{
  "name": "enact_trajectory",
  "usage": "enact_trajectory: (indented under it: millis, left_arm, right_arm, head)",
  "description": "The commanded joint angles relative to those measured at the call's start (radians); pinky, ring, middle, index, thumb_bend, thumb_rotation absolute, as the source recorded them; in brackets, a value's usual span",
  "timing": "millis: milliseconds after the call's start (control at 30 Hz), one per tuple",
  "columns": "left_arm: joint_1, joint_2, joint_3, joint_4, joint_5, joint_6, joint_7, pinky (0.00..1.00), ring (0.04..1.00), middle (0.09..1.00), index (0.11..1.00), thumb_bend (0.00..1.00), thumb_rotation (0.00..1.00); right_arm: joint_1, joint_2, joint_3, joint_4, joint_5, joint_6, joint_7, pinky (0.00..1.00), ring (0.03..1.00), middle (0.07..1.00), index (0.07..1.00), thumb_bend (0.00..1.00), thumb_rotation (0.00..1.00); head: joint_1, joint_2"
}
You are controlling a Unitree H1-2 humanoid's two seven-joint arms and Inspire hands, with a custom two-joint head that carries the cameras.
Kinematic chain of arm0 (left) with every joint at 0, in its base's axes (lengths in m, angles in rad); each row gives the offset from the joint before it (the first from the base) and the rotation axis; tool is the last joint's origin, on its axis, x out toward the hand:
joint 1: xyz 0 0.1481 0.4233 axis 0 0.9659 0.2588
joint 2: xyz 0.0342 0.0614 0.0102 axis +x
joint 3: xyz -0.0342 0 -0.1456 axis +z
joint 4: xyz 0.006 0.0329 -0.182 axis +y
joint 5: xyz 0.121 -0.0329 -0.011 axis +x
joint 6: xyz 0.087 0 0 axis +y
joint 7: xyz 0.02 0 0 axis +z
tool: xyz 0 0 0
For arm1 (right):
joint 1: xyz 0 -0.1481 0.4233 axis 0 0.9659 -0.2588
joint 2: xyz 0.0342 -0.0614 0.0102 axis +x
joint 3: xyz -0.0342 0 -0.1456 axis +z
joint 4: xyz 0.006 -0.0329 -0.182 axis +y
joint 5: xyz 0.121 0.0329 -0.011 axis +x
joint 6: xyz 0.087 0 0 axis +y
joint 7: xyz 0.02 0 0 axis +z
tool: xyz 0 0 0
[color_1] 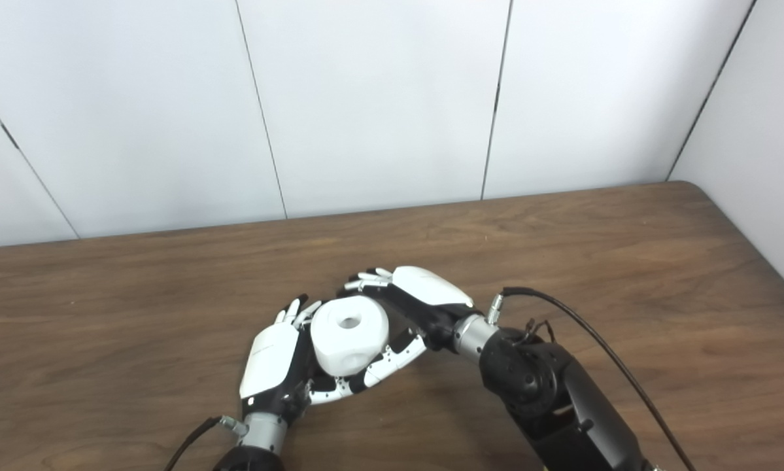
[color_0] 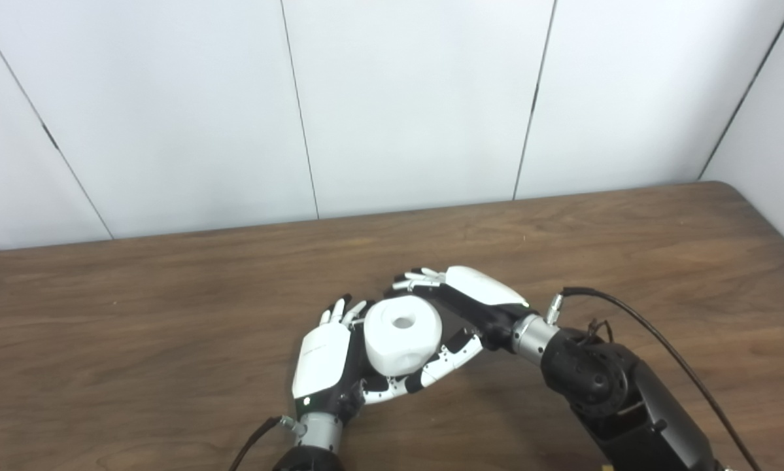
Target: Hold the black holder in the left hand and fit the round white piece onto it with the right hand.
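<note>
The round white piece (color_0: pixel 401 335), a chunky ring with a hole in its top, sits low over the table between my two hands. My left hand (color_0: pixel 323 360) curls around its left and lower side, with the thumb under its front. From the right, my right hand (color_0: pixel 471 296) grips it, fingers (color_0: pixel 418 279) behind and thumb (color_0: pixel 449 356) against its front right. The same grasp shows in the right eye view, with the piece (color_1: pixel 349 333) between the left hand (color_1: pixel 271 360) and the right hand (color_1: pixel 424 288). The black holder is not visible; the piece and the hands hide what lies beneath.
The brown wooden table (color_0: pixel 627 248) runs to a white panelled wall (color_0: pixel 418 98) at the back and a side wall on the right. A black cable (color_0: pixel 653 333) loops off my right forearm (color_0: pixel 601 386).
</note>
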Motion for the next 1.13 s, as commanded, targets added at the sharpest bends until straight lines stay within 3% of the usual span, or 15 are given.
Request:
enact_trajectory:
  millis: [0, 333, 533, 733, 767, 833, 933, 1100]
  left_arm:
    - [0.03, -0.004, -0.026, 0.059, 0.003, 0.02, -0.042, 1.0, 0.993, 0.886, 0.479, 0.52, 0.05]
    - [0.019, 0.003, -0.018, 0.06, -0.006, 0.027, -0.056, 1.0, 0.995, 0.893, 0.477, 0.52, 0.05]
    - [0.007, 0.029, 0.021, 0.038, -0.03, 0.041, -0.077, 1.0, 1.0, 0.899, 0.477, 0.52, 0.05]
    - [-0.005, 0.106, 0.085, -0.039, -0.117, 0.025, -0.176, 1.0, 1.0, 0.94, 0.489, 0.52, 0.07]
    - [-0.007, 0.119, 0.094, -0.055, -0.136, 0.024, -0.198, 1.0, 1.0, 0.963, 0.568, 0.74, 0.15]
    - [-0.008, 0.137, 0.106, -0.078, -0.161, 0.022, -0.229, 1.0, 1.0, 0.993, 0.668, 0.94, 0.24]
    - [-0.004, 0.157, 0.122, -0.108, -0.195, 0.018, -0.268, 1.0, 1.0, 1.0, 0.758, 1.0, 0.31]
    - [0.008, 0.17, 0.161, -0.132, -0.281, -0.012, -0.305, 1.0, 1.0, 1.0, 0.882, 1.0, 0.34]
  right_arm:
    - [-0.034, -0.013, -0.015, -0.042, 0.014, 0.004, 0.003, 1.0, 1.0, 0.977, 0.985, 1.0, 0.47]
    - [-0.035, -0.02, -0.016, -0.053, 0.018, 0.018, 0.017, 1.0, 1.0, 1.0, 1.0, 1.0, 0.47]
    - [-0.006, -0.017, -0.049, -0.049, 0.041, 0.002, -0.023, 1.0, 1.0, 1.0, 1.0, 1.0, 0.46]
    - [0.071, 0.004, -0.149, 0.014, 0.158, -0.136, -0.151, 1.0, 1.0, 1.0, 1.0, 1.0, 0.5]
    - [0.09, 0.008, -0.164, 0.024, 0.168, -0.161, -0.178, 1.0, 1.0, 1.0, 1.0, 1.0, 0.52]
    - [0.113, 0.013, -0.181, 0.038, 0.18, -0.195, -0.216, 1.0, 1.0, 1.0, 1.0, 1.0, 0.56]
    - [0.146, 0.021, -0.205, 0.054, 0.202, -0.231, -0.262, 0.96, 1.0, 1.0, 1.0, 1.0, 0.6]
    - [0.196, 0.026, -0.24, 0.08, 0.247, -0.279, -0.31, 0.88, 1.0, 1.0, 1.0, 1.0, 0.64]
  head:
    - [0.0, 0.0]
    - [-0.002, -0.008]
    - [0.0, -0.015]
    - [0.003, -0.025]
    - [0.004, -0.026]
    - [0.004, -0.027]
    - [0.0, -0.03]
    - [-0.001, -0.036]
